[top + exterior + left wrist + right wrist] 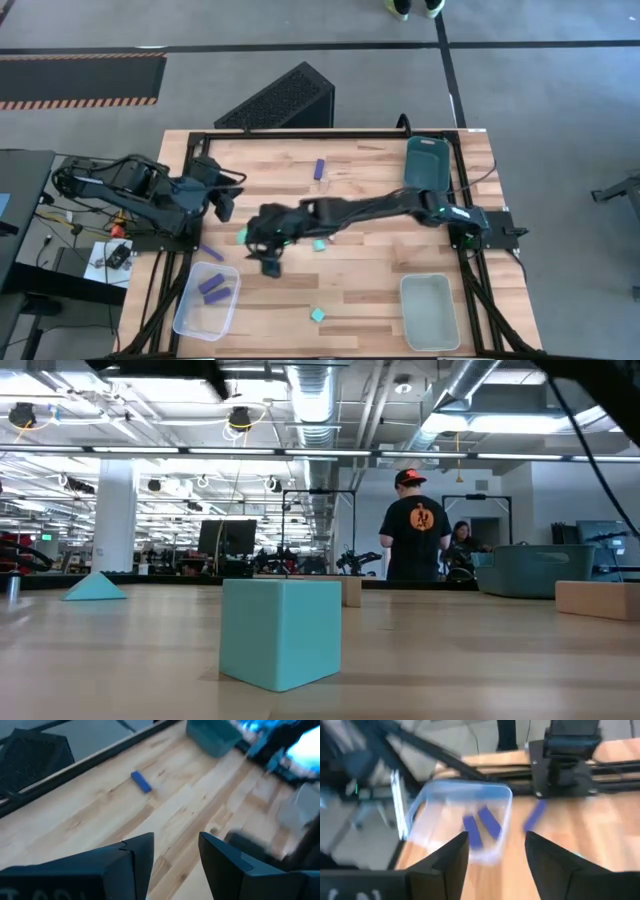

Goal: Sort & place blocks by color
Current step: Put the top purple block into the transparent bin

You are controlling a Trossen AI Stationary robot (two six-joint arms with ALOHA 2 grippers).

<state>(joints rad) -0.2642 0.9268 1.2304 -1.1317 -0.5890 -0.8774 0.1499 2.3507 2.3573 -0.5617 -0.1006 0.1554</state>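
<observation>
We start with the blocks: two dark blue bars (212, 288) already lie in the clear bin (190, 316) at the near-left corner of the worktop (370, 190), a third blue bar (211, 251) lies on the wood just beside that bin's far edge, and a fourth bar (320, 169) sits alone toward the far side. Teal cubes remain loose: one (241, 236) just beside the right gripper (270, 262), one (319, 244) under the stretched right arm, one (317, 315) near the front edge.

We judge the sorting to be partway done, with blue going to the clear bin and teal likely meant for the pale bin (430, 312) at the near-right corner. A darker teal bin (426, 163) stands at the far right.

The right gripper hangs over the worktop's middle left, fingers (451, 854) spread apart and holding nothing; its wrist view looks straight toward the clear bin, with the stray bar just beside the bin's wall. That bar lies ahead of it and to one side, near but not between the fingers. The next move, as we read it, calls for descending on that bar or on the teal cube at its side.

The left gripper (222, 205) waits at the left edge, fingers (141, 854) parted and empty; the lone far bar lies well ahead of it.
</observation>
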